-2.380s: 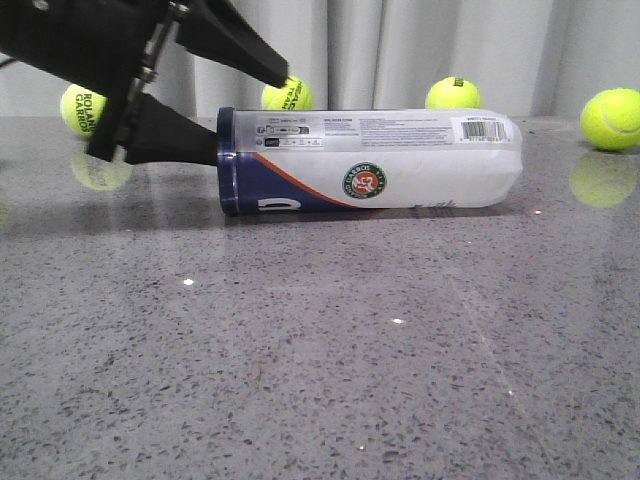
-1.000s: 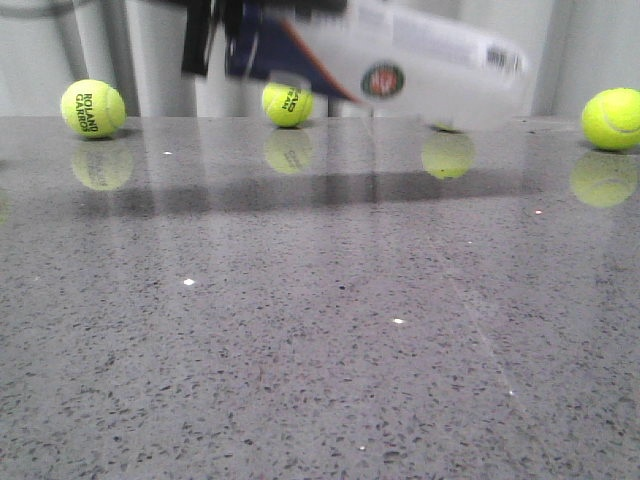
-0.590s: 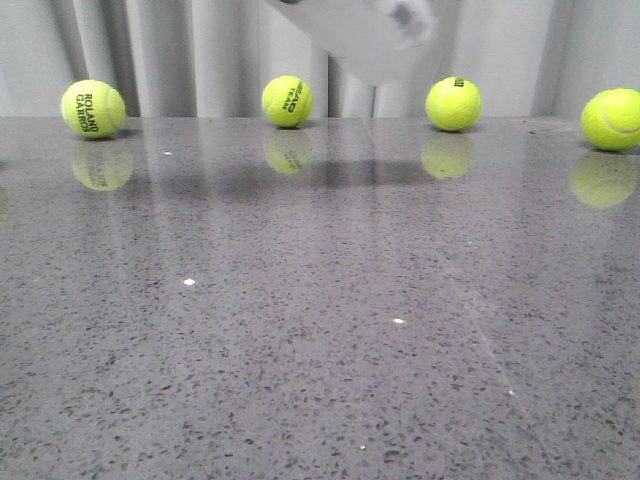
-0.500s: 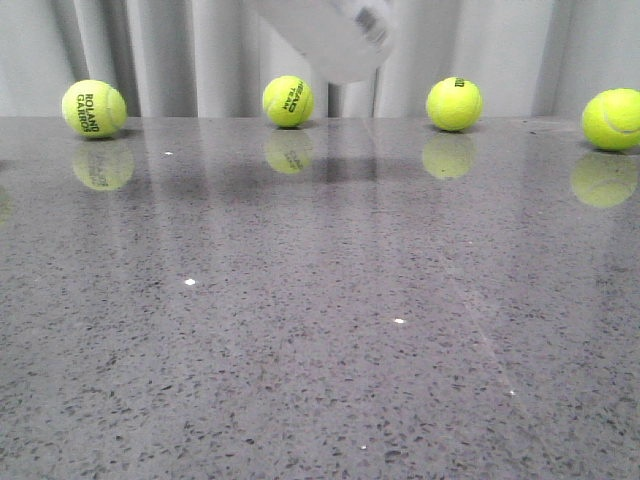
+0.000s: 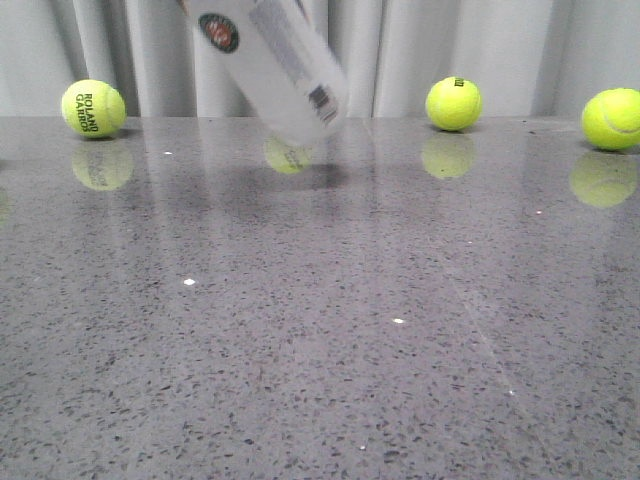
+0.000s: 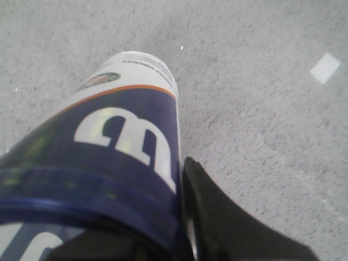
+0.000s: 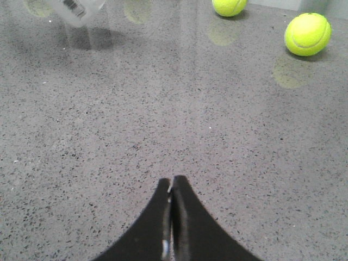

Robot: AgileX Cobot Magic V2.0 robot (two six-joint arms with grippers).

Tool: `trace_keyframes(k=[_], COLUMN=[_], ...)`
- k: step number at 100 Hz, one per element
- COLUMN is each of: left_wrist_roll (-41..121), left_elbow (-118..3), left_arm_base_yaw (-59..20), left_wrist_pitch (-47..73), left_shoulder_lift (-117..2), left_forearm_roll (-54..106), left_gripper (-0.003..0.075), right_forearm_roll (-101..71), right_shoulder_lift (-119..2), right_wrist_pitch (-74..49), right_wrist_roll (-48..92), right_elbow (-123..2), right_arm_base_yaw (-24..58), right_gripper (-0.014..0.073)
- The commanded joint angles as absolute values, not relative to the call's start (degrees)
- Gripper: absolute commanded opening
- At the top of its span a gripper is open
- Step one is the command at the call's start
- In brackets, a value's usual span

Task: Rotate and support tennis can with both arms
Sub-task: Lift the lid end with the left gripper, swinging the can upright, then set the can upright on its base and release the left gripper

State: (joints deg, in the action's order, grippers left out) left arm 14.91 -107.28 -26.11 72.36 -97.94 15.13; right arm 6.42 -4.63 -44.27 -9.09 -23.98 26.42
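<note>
Two black angular fingers (image 7: 172, 201) of the right gripper (image 7: 172, 187) pressed together, empty. The left gripper (image 6: 187, 239) clamped the dark-blue-rimmed, white-labelled translucent tennis can (image 5: 270, 62), tilted above the grey speckled table (image 5: 320, 330).

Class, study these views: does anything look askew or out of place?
Yes. The tennis can hangs tilted above the table, held at its blue rim by the left claw. The right claw is shut, nowhere near it.

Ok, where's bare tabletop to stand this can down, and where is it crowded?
The whole near and middle tabletop is bare, down to the shut right gripper. The crowding is along the back edge: tennis balls line it, and the tennis can hangs tilted there in the left gripper.
</note>
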Motion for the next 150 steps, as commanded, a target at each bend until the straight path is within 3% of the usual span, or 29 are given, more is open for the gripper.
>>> trace_keyframes(k=[1,34,44,56,64,150], left_wrist_roll=[14.30,14.30,14.40,14.40,14.40,14.14], left_elbow=[-106.44,-104.88,-104.88,-105.00,-105.25,-127.11], left_arm_base_yaw=[-26.63,-26.63,-26.63,-26.63,-26.63,-29.48], left_wrist_pitch=[73.42,73.42,73.42,73.42,73.42,73.36], left_shoulder_lift=[-95.20,-95.20,-95.20,-95.20,-95.20,-107.03], left_forearm_roll=[15.21,15.43,15.59,15.59,15.59,19.38], left_gripper=[-0.0020,0.0004,0.0108,0.0295,0.0360,0.0365], right_forearm_roll=[7.10,7.10,7.10,7.10,7.10,7.10], right_shoulder_lift=[-5.45,-5.45,-5.45,-5.45,-5.45,-5.45], right_wrist_pitch=[-39.90,-39.90,-39.90,-39.90,-39.90,-39.89], right_wrist_roll=[-8.73,-8.73,-8.73,-8.73,-8.73,-8.73], right_elbow=[-25.22,-25.22,-25.22,-25.22,-25.22,-25.22], right_arm_base_yaw=[26.12,26.12,26.12,26.12,26.12,26.12], right_gripper=[-0.0068,-0.0068,-0.0068,-0.0068,-0.0068,-0.0067])
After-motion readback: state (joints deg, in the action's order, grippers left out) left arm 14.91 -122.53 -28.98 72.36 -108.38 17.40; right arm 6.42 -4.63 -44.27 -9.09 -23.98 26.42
